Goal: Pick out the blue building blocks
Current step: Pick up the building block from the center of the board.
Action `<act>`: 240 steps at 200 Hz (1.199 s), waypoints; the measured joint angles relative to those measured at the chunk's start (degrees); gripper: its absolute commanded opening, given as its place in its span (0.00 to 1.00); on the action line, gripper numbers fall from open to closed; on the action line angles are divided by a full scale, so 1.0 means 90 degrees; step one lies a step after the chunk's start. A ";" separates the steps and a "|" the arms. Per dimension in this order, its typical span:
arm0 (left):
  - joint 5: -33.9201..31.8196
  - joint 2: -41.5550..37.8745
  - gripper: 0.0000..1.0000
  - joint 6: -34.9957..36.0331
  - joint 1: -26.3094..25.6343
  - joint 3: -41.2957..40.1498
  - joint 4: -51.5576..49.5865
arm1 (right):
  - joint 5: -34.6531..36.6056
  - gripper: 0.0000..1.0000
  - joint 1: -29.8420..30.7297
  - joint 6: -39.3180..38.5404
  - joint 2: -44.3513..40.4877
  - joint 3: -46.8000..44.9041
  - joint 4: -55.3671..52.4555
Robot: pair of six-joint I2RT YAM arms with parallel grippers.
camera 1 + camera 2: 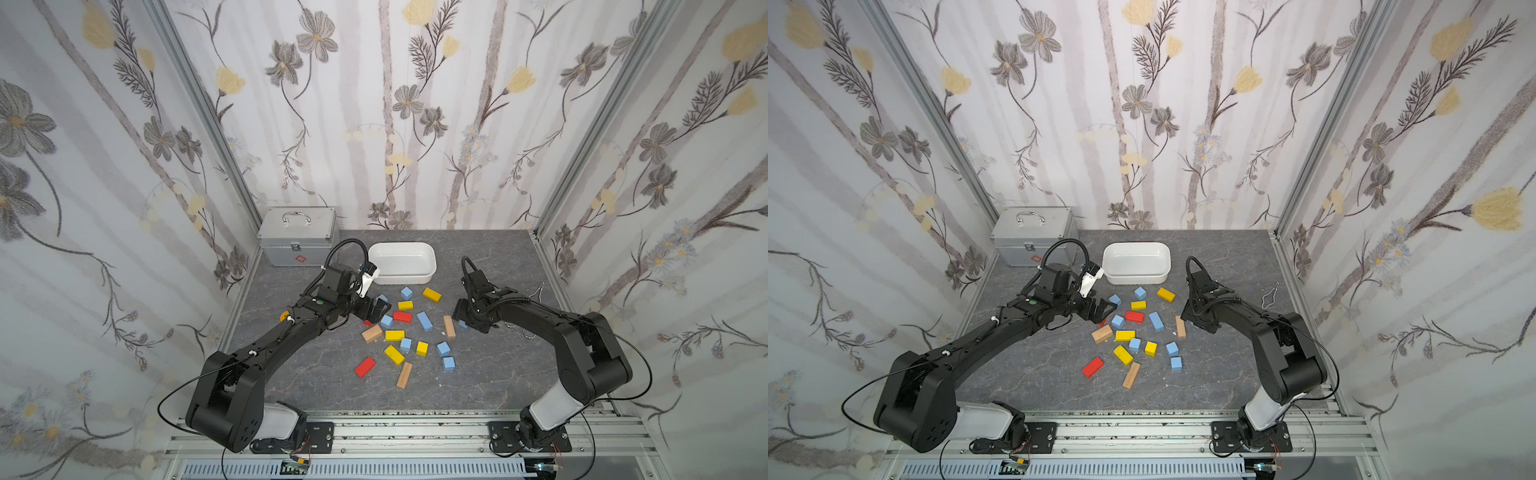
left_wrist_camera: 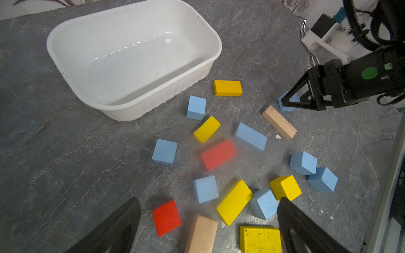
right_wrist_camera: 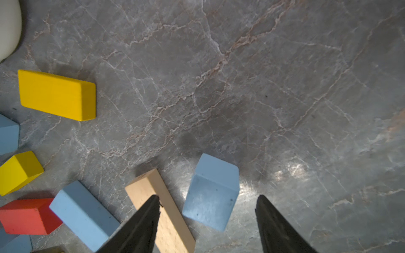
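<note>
Right fingers (image 3: 144, 227) stand parted — holding nothing — blue cube (image 3: 210, 197) lying between their tips, untouched.

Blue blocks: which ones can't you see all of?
- Both top views: one blue cube mostly hidden behind the right pincer.
- A top view: second blue cube partly behind the left pincer.
- Right wrist view: two more blue blocks cut off by the picture's edge.

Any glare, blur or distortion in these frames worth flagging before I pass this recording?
Right wrist view: bright glare on the table beside the blue cube; the fingertips are out of focus. Left wrist view: a highlight streak inside the white tub, and the central red block looks hazy. Both top views: even light, soft shadows, wide-angle splay of the frame posts.
</note>
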 measured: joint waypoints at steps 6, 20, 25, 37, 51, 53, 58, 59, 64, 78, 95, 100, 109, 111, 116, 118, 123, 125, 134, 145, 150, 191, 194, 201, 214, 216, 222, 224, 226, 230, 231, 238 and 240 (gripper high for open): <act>-0.0002 0.0005 1.00 0.0010 0.0000 0.0000 0.0000 | 0.0000 0.66 0.0000 0.0000 0.0024 0.0000 0.0000; -0.0007 0.0012 1.00 0.0015 0.0000 0.0005 0.0002 | 0.0002 0.64 0.0000 0.0002 0.0061 0.0000 0.0000; -0.0007 0.0015 1.00 0.0015 0.0000 0.0005 0.0000 | 0.0007 0.63 0.0000 0.0002 0.0073 0.0000 0.0002; -0.0029 0.0024 1.00 0.0015 0.0000 0.0007 0.0002 | 0.0036 0.62 0.0000 0.0002 0.0097 0.0000 0.0000; -0.0053 0.0036 1.00 0.0017 0.0000 0.0007 0.0000 | 0.0080 0.60 0.0000 0.0002 0.0107 0.0000 0.0000; -0.0053 0.0036 1.00 0.0019 0.0000 0.0007 0.0000 | 0.0092 0.60 0.0000 0.0002 0.0109 0.0000 0.0000; -0.0053 0.0036 1.00 0.0019 0.0000 0.0007 0.0000 | 0.0112 0.60 0.0000 0.0002 0.0114 0.0002 0.0000; -0.0053 0.0036 1.00 0.0019 0.0000 0.0007 0.0000 | 0.0119 0.60 0.0000 0.0002 0.0114 0.0002 0.0000; -0.0056 0.0036 1.00 0.0027 0.0000 0.0010 0.0002 | 0.0141 0.59 -0.0005 0.0002 0.0124 0.0005 0.0000; -0.0075 0.0039 1.00 0.0039 0.0000 0.0010 0.0000 | 0.0219 0.58 -0.0012 0.0000 0.0151 0.0029 -0.0002; -0.0104 0.0039 1.00 0.0044 0.0000 0.0010 0.0000 | 0.0272 0.58 -0.0012 -0.0002 0.0172 0.0063 -0.0005; -0.0107 0.0039 1.00 0.0051 0.0000 0.0012 0.0000 | 0.0301 0.57 -0.0017 -0.0002 0.0185 0.0073 -0.0002; -0.0121 0.0039 1.00 0.0066 0.0000 0.0019 -0.0005 | 0.0342 0.56 -0.0019 -0.0005 0.0202 0.0078 -0.0005; -0.0121 0.0039 1.00 0.0066 0.0000 0.0022 -0.0002 | 0.0342 0.56 -0.0022 -0.0005 0.0206 0.0078 -0.0005; -0.0124 0.0039 1.00 0.0075 0.0000 0.0022 0.0000 | 0.0345 0.55 -0.0024 -0.0005 0.0214 0.0078 -0.0005; -0.0126 0.0039 1.00 0.0083 0.0000 0.0024 0.0000 | 0.0347 0.55 -0.0024 -0.0005 0.0219 0.0078 -0.0005; -0.0131 0.0039 1.00 0.0087 0.0000 0.0024 0.0000 | 0.0359 0.55 -0.0024 -0.0005 0.0221 0.0078 -0.0002; -0.0134 0.0039 1.00 0.0087 0.0000 0.0024 0.0000 | 0.0367 0.54 -0.0024 -0.0005 0.0223 0.0078 -0.0002; -0.0146 0.0039 1.00 0.0092 0.0000 0.0024 -0.0005 | 0.0386 0.53 -0.0027 -0.0005 0.0223 0.0075 -0.0002; -0.0148 0.0041 1.00 0.0109 0.0000 0.0027 -0.0005 | 0.0386 0.52 -0.0029 -0.0002 0.0223 0.0075 0.0000; -0.0148 0.0044 1.00 0.0112 0.0000 0.0032 -0.0005 | 0.0386 0.52 -0.0029 -0.0005 0.0223 0.0075 0.0000; -0.0160 0.0051 1.00 0.0134 0.0000 0.0034 -0.0007 | 0.0389 0.48 -0.0044 -0.0005 0.0231 0.0085 0.0000; -0.0163 0.0051 1.00 0.0134 0.0000 0.0034 -0.0007 | 0.0389 0.48 -0.0046 -0.0005 0.0231 0.0085 0.0000; -0.0165 0.0053 1.00 0.0136 0.0000 0.0034 -0.0010 | 0.0389 0.48 -0.0049 -0.0007 0.0233 0.0085 0.0000; -0.0165 0.0053 1.00 0.0136 0.0000 0.0034 -0.0019 | 0.0391 0.46 -0.0049 -0.0005 0.0236 0.0085 0.0000; -0.0165 0.0053 1.00 0.0138 0.0000 0.0036 -0.0022 | 0.0391 0.46 -0.0049 -0.0005 0.0236 0.0085 0.0000; -0.0165 0.0053 1.00 0.0138 0.0000 0.0039 -0.0027 | 0.0391 0.46 -0.0049 -0.0005 0.0245 0.0085 0.0000; -0.0165 0.0053 1.00 0.0138 0.0000 0.0039 -0.0027 | 0.0391 0.46 -0.0049 -0.0005 0.0248 0.0085 0.0000; -0.0165 0.0053 1.00 0.0138 0.0000 0.0041 -0.0027 | 0.0391 0.46 -0.0049 -0.0005 0.0250 0.0085 0.0000; -0.0165 0.0053 1.00 0.0138 0.0000 0.0044 -0.0027 | 0.0391 0.45 -0.0049 -0.0005 0.0260 0.0085 0.0000; -0.0165 0.0053 1.00 0.0138 0.0000 0.0044 -0.0027 | 0.0391 0.45 -0.0049 -0.0005 0.0260 0.0085 0.0000; -0.0165 0.0053 1.00 0.0138 0.0000 0.0044 -0.0027 | 0.0391 0.44 -0.0049 -0.0005 0.0270 0.0085 0.0000; -0.0165 0.0053 1.00 0.0138 0.0000 0.0044 -0.0027 | 0.0391 0.43 -0.0049 -0.0005 0.0274 0.0083 0.0000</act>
